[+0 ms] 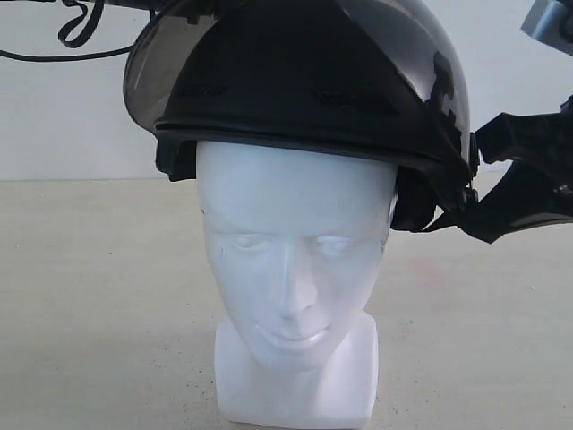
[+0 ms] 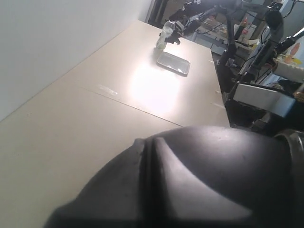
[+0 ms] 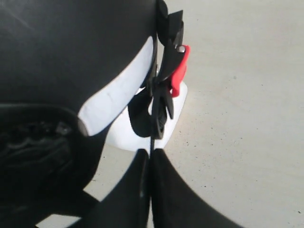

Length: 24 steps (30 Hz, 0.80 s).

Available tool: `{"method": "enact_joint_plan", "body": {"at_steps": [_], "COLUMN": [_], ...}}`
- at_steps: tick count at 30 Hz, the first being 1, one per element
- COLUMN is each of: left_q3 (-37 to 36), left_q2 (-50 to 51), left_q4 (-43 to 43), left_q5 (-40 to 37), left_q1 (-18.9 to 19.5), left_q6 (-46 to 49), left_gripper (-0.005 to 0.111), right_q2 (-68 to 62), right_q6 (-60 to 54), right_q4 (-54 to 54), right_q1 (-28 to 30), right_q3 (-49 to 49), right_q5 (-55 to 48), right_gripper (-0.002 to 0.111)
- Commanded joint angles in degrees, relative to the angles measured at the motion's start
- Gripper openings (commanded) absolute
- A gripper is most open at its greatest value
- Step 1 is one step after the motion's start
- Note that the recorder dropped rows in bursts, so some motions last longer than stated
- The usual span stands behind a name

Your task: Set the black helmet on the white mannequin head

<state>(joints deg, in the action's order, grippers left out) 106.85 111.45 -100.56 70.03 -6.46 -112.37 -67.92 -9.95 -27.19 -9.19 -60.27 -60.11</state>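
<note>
Helmet [image 1: 304, 98] of glossy black plastic, an open-face half shell with its smoke-tinted bubble visor [image 1: 161, 72] flipped up, is sitting on the matte white foam mannequin head [image 1: 291, 260] in the exterior view. Its rim is covering the forehead, and the head is standing upright on the beige table [image 1: 89, 313]. The black right gripper [image 1: 488, 224] is reaching in beside the helmet's edge.

Through the left wrist view, a blurred dark rounded mass [image 2: 190, 180] is filling the foreground, so whether the left gripper is spread or pressed together cannot be told. A flat metal tray [image 2: 173, 63] is lying far off on the table [image 2: 95, 133].

Through the right wrist view, the right gripper [image 3: 151, 180] is pressing its fingers together on the thin black chin strap [image 3: 159, 104], which is hanging with its red buckle [image 3: 180, 71] beside the helmet [image 3: 57, 42] and mannequin head [image 3: 118, 99].
</note>
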Motion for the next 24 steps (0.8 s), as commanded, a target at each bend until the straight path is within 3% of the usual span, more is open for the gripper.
{"method": "enact_joint_plan", "body": {"at_steps": [1,13,20,24], "left_q3": [-3.5,-22.6,-23.6,-23.6], "left_q2": [-3.6,-14.3,-14.8,-15.3], "left_q4": [0.6,0.6,0.6,0.6], "left_q5": [-0.1,-0.1,-0.1,-0.1], "left_q1": [-1.0,-1.0,-1.7,-5.3], "left_q6": [-0.3,7.5,4.8,4.7], "left_gripper": [0.004,0.004,0.004,0.004], "right_q2": [2.3,2.6,2.6,2.6], "right_q6": [-1.1,-0.3,-0.3,-0.5], "right_q4": [9.3,9.6,9.6,9.6], "right_q1": [0.6,0.6,0.6,0.6], "right_q3": [0.7,0.7,0.7,0.7], "right_q5": [-6.3,-6.4,-5.7,-6.2], "right_gripper": [0.000,0.000,0.000,0.002]}}
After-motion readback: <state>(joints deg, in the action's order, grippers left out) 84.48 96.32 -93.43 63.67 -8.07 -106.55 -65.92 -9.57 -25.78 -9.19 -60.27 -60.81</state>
